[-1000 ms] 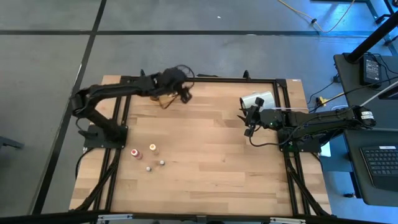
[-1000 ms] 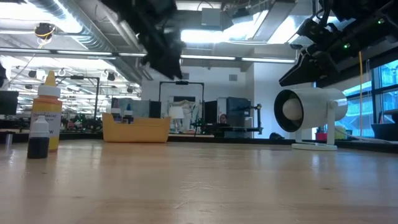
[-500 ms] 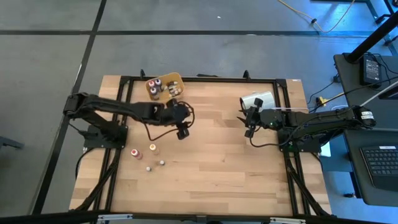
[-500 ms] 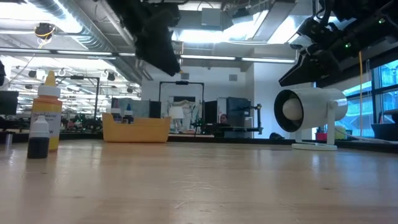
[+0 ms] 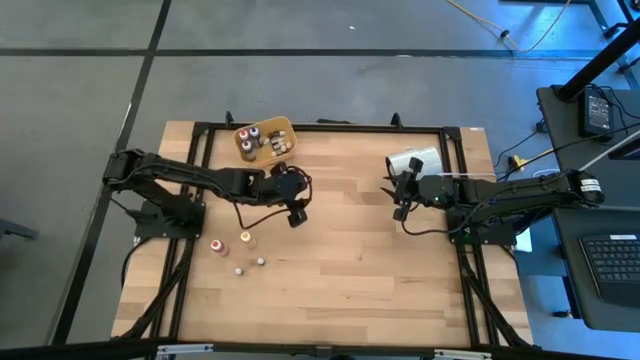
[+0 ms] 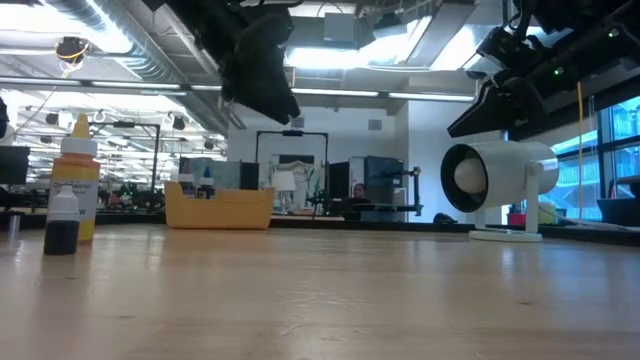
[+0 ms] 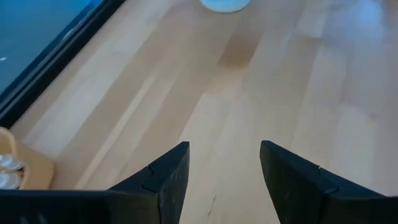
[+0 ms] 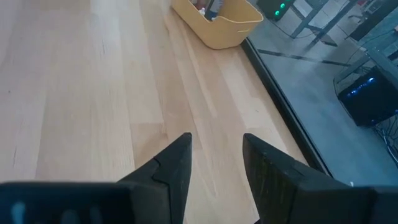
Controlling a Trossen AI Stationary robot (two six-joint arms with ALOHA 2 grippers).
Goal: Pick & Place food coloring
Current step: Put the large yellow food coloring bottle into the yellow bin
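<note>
Several food coloring bottles (image 5: 262,141) stand in the yellow-orange tray (image 5: 285,126) at the table's far edge. More stand loose on the wood near the left side: a red one (image 5: 216,246), an orange one (image 5: 246,239) and two small ones (image 5: 239,270) (image 5: 260,262). The low view shows an orange bottle (image 6: 76,180) and a dark one (image 6: 62,222). My left gripper (image 5: 296,214) (image 7: 224,168) hangs open above bare wood, between the tray and the loose bottles. My right gripper (image 5: 400,212) (image 8: 216,155) stands open over the right side, holding nothing.
A large white cylinder (image 5: 412,160) (image 6: 500,180) lies at the far right beside my right arm. A black frame (image 5: 330,127) runs along the table's edges. Bare wood fills the middle and near part of the table (image 5: 350,280).
My left gripper has swung from over the tray at the far edge toward the table's near edge and the middle, sinking a little. The tray with its bottles now shows uncovered. Most of the move fell in the first half second.
</note>
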